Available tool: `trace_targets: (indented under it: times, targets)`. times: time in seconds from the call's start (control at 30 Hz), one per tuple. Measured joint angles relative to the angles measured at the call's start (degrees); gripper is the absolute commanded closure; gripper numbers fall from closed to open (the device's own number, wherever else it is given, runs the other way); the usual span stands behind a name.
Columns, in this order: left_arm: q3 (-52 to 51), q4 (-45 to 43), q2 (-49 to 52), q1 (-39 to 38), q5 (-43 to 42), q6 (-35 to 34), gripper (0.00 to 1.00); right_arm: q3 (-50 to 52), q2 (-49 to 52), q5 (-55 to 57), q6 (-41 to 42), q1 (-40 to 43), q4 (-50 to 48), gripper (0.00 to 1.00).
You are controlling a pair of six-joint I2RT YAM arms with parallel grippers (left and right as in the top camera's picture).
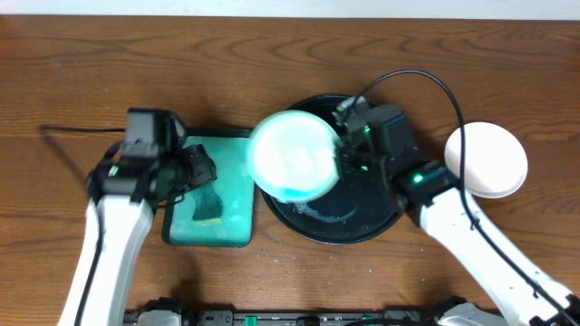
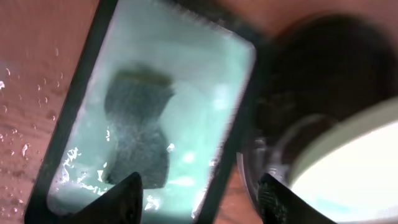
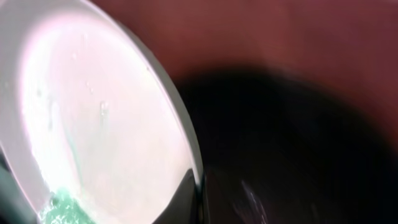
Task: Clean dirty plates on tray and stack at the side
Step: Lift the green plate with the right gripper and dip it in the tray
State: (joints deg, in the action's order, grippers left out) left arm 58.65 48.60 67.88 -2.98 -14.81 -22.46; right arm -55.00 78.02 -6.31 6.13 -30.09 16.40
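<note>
1. The left claw (image 1: 194, 172) hangs over the small teal tray (image 1: 237, 210). In the left wrist view its fingers (image 2: 127, 198) stand apart with nothing between them.
2. The teal tray has a black rim and lies on the brown surface (image 1: 72, 81), touching or just beside the left edge of the black tray. Its floor is wet and foamy, and a dark sponge (image 2: 138, 130) lies in it.
3. The dirty plate (image 1: 294, 156) is held up and tilted above the left part of the black tray (image 1: 362, 222). From overhead it overlaps the teal tray's far right corner. A teal smear (image 3: 61, 209) sits at its lower edge.
4. The black tray is round and glossy, and wet streaks show on its bare floor.
5. The right claw (image 1: 343, 149) is clamped on the dirty plate's right rim.
6. A white plate (image 1: 486, 160) lies flat on the surface to the right of the black tray, apart from it.
</note>
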Motion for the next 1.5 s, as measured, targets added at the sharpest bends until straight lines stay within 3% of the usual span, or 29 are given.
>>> trace_targets:
  times: [0.13, 0.2, 0.37, 0.5, 0.83, 1.07, 1.5]
  targets:
    - [0.4, 0.0, -12.6, 0.0, -0.4, 0.0, 0.23, -0.1, 1.3, 2.7, -0.7, -8.1, -17.3, 0.99]
    - [0.4, 0.1, -18.9, 0.0, -0.5, 0.0, 0.22, -0.3, 4.9, 5.6, -0.8, -11.6, -25.0, 0.99]
    - [0.5, 0.3, -28.3, 0.0, -0.5, 0.0, 0.22, -0.2, 15.4, 11.8, -3.9, -16.0, -36.2, 0.99]
    - [0.5, 0.6, -31.1, 0.0, -0.5, 0.0, 0.21, 0.4, 16.3, 15.8, -9.4, -19.1, -40.7, 0.99]
    - [0.5, 0.9, -31.2, 0.0, -0.5, 0.0, 0.21, 0.4, 9.2, 30.4, -28.1, -27.7, -41.6, 0.99]
    - [0.5, 0.9, -31.2, 0.0, -0.5, 0.0, 0.21, 0.4, 8.1, 37.1, -36.9, -32.0, -43.4, 0.99]
    - [0.5, 0.9, -31.2, 0.0, -0.5, 0.0, 0.21, 0.4, 8.1, 41.0, -40.3, -32.7, -46.7, 0.99]
